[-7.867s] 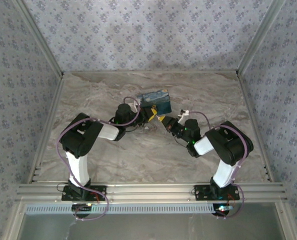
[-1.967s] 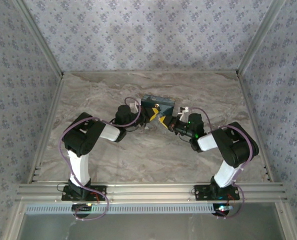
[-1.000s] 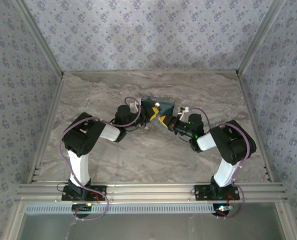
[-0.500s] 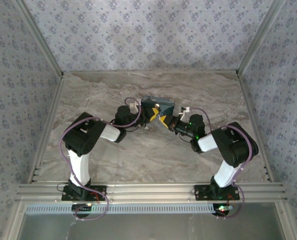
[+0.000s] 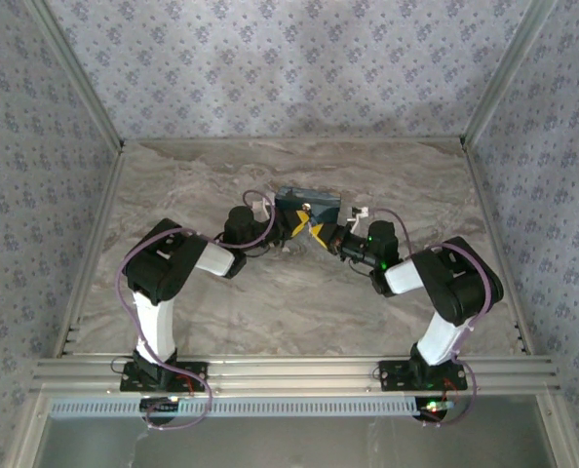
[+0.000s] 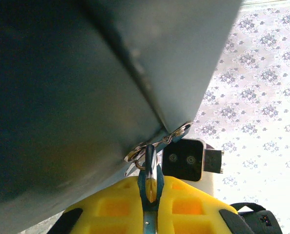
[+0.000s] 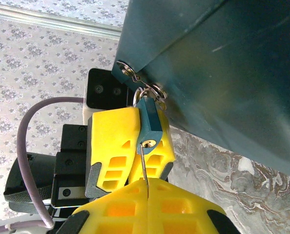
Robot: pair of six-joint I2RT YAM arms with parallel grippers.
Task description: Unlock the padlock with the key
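Observation:
The small teal padlock [image 7: 150, 123] hangs by its shackle from the metal hasp rings [image 7: 152, 91] of the dark teal box [image 7: 223, 63]. My left gripper [image 6: 151, 184] is shut on the padlock [image 6: 150, 181], its yellow fingers [image 7: 113, 141] flanking the body. My right gripper [image 7: 147, 184] is shut on the key [image 7: 144, 165], a thin blade edge-on. The key's tip meets the brass keyhole [image 7: 149, 143] on the padlock's underside. In the top view both grippers [image 5: 294, 223] [image 5: 321, 235] meet just in front of the box [image 5: 307, 204].
The box stands mid-table on the marble-pattern surface [image 5: 299, 302], lifted at the front. Patterned walls [image 5: 299, 68] close the back and sides. The right wrist camera housing [image 6: 184, 160] sits close behind the padlock. Open table lies all around the box.
Over the last second the right gripper has turned slightly in place and settled. Both grips are unchanged. Compared with eight seconds ago, the box shows less of its printed top.

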